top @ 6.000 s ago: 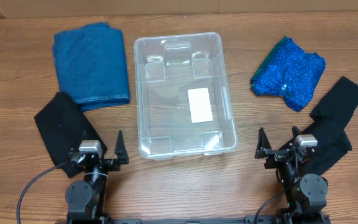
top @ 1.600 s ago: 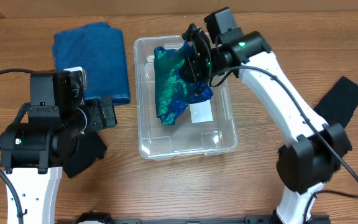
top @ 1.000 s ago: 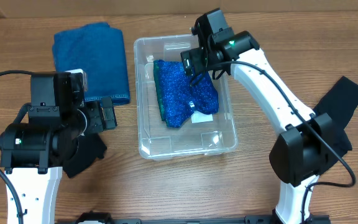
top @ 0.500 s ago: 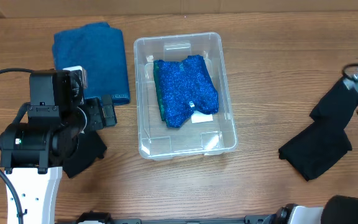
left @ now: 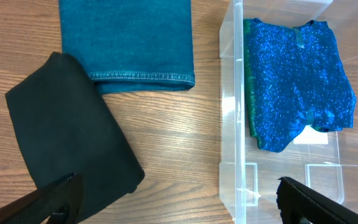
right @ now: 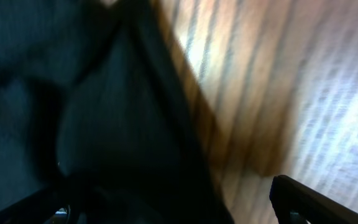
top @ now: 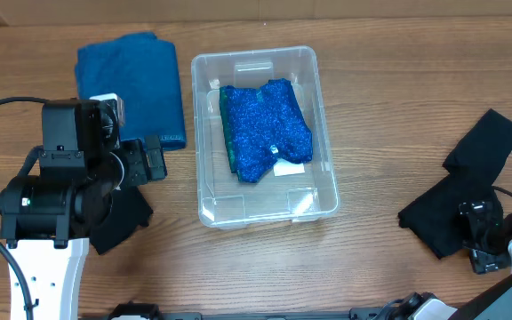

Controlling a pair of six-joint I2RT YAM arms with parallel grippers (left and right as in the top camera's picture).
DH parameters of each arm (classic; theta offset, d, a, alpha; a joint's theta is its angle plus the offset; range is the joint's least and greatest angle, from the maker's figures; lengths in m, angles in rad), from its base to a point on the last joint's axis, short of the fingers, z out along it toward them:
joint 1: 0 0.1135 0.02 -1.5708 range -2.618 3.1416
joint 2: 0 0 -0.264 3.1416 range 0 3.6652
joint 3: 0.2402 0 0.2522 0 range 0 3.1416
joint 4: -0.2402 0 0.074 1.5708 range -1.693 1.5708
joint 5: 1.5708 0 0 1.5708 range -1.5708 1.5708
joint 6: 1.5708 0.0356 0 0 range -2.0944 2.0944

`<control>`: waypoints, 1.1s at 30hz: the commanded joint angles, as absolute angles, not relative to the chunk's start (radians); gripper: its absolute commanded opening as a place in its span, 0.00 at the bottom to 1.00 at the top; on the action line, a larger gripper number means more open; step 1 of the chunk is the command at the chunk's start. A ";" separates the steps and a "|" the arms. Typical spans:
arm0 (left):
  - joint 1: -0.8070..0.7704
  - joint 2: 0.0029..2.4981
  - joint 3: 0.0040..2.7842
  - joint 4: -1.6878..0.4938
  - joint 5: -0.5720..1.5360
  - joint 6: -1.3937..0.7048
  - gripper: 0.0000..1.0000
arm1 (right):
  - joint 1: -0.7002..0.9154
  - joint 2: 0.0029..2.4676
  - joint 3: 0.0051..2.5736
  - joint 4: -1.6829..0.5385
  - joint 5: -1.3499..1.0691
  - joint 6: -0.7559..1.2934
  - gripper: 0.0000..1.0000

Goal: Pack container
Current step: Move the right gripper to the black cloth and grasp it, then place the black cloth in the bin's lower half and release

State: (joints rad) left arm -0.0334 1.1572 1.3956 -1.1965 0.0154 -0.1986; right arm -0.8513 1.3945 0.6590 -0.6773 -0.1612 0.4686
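Left pincer [left: 179, 202] hung wide open with nothing between its fingers, poised over the tabletop [left: 166, 124] between a black cloth [left: 67, 137] and the container [left: 230, 112]. Right pincer [right: 173, 202] was spread wide too. It looked empty as far as a blurred wrist view allowed, and it sat low over a second black cloth [top: 452, 213] at the far right. Whether it touched the fabric, I couldn't tell.

Moving outward, a folded denim cloth [top: 132, 84] lay just beside the container. The container itself sat mid-tabletop, upright, with a sparkly blue garment [top: 265, 129] lying flat inside and covering part of the white label [top: 287, 169].

My read was that the bin was light and thin-walled, fairly stiff but prone to flex. Its clear sides looked slick, so a nudge could send it sliding across the wood. The best hold looked like the thick rim on a long side, one finger inside and one outside. Better yet would be to leave it be and drop the cloths in from above.
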 commanded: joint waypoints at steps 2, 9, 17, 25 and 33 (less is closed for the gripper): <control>-0.040 1.158 1.414 -1.196 0.019 -0.187 1.00 | -0.857 1.423 0.639 -0.657 -0.215 0.441 0.89; -0.040 1.158 1.414 -1.196 0.019 -0.187 1.00 | -0.857 1.439 0.652 -0.671 -0.329 0.384 0.04; -0.040 1.158 1.414 -1.193 0.019 -0.187 1.00 | -0.588 1.106 1.159 -0.933 -0.649 0.281 0.04; -0.040 1.158 1.414 -1.193 0.019 -0.187 1.00 | 0.262 1.344 1.461 -0.957 -0.513 -0.050 0.04; -0.040 1.158 1.414 -1.193 0.019 -0.187 1.00 | 0.604 1.692 1.461 -1.041 -0.254 -0.594 0.04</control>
State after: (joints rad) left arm -0.0334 1.1580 1.3956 -1.1957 0.0154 -0.1989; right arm 0.5625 1.6440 1.4471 -1.0004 -0.3851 -0.3500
